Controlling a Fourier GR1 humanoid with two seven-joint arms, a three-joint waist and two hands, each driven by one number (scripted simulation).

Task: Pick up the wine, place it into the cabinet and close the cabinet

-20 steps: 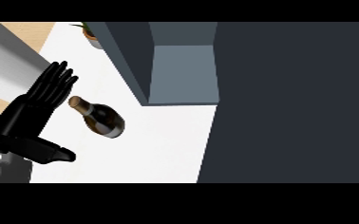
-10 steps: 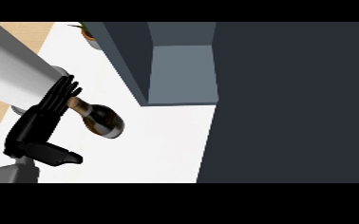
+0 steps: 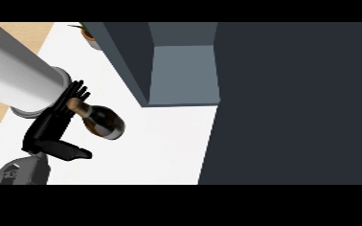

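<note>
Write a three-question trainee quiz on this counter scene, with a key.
1. Where is the wine bottle?
A) on the white counter, outside the cabinet
B) inside the cabinet
C) in the air at the view's right
2. True or false: the left robot hand has straight fingers beside the bottle's neck.
3. Fill in: the pot at the counter's far end holds a ___.

Key: 1 A; 2 true; 3 plant.
</note>
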